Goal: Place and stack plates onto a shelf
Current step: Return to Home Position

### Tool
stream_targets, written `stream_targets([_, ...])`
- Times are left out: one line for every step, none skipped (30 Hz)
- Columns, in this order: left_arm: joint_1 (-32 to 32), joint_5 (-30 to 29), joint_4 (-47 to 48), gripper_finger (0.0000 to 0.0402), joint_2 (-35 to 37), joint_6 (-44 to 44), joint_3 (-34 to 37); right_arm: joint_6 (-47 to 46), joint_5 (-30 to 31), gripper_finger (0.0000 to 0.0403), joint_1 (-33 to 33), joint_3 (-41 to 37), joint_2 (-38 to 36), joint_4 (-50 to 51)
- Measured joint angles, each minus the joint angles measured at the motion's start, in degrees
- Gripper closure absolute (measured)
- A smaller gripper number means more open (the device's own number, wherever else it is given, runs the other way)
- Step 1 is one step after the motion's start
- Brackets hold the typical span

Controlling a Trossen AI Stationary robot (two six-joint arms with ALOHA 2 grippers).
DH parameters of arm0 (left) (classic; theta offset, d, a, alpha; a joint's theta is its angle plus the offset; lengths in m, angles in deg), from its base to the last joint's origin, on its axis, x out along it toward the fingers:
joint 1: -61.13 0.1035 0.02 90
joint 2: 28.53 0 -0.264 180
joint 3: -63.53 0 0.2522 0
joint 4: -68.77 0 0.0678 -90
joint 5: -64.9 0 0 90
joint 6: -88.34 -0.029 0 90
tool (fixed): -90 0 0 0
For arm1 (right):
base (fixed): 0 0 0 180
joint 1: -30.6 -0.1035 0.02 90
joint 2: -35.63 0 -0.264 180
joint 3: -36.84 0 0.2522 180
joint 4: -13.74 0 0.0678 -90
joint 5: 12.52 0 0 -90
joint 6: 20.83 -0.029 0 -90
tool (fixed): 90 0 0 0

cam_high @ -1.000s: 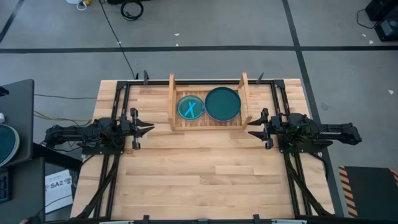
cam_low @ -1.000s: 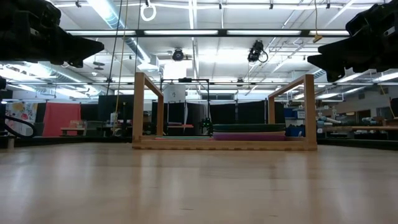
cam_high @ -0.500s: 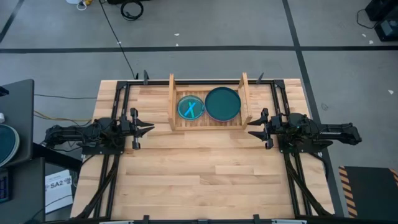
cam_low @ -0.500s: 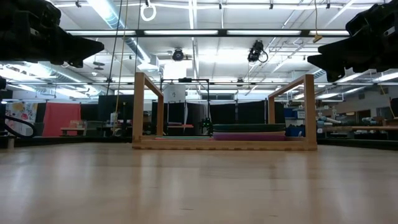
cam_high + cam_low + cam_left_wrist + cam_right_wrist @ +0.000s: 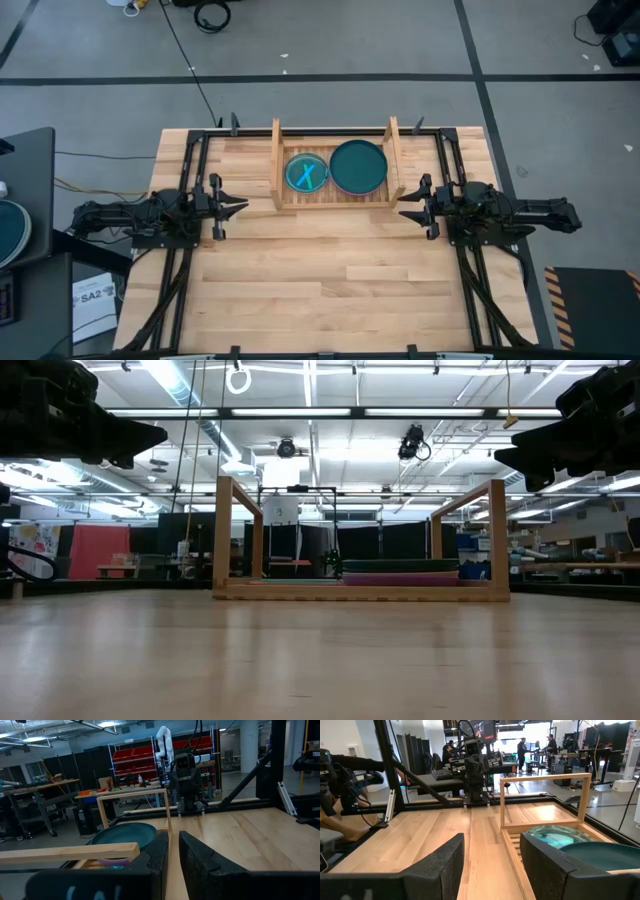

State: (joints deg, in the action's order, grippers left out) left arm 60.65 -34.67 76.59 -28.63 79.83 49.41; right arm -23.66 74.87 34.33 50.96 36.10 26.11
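The shelf (image 5: 276, 165) stands at the middle of the table's far side, its base on the wood. On its left half lies a translucent cyan plate (image 5: 306, 174). On its right half a dark teal plate (image 5: 358, 166) tops a stack with purple and maroon rims (image 5: 400, 577) below it. My left gripper (image 5: 243, 207) hangs level at the table's left side, near the shelf's left board. Its fingers (image 5: 160, 851) stand a narrow gap apart with nothing between them. My right gripper (image 5: 402, 213) hangs level at the right side, half open (image 5: 492, 840) and holding nothing.
Bare tabletop (image 5: 330, 270) stretches from the shelf to the near edge. Black frame rails (image 5: 190, 150) run along both sides. Another dark teal plate (image 5: 8, 230) lies on a side table off the left. A person (image 5: 350, 770) sits beyond the table's left side.
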Motion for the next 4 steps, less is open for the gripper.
stream_targets([0.0,0.0,0.0,0.0351,0.0,0.0,0.0,0.0,0.0,0.0205,0.0,0.0,0.0,0.0])
stream_targets([0.0,0.0,0.0,0.0351,0.0,0.0,0.0,0.0,0.0,0.0205,0.0,0.0,0.0,0.0])
stream_targets([0.0,0.0,0.0,0.0351,0.0,0.0,0.0,0.0,0.0,0.0205,0.0,0.0,0.0,0.0])
stream_targets([0.0,0.0,0.0,0.0351,0.0,0.0,0.0,0.0,0.0,0.0205,0.0,0.0,0.0,0.0])
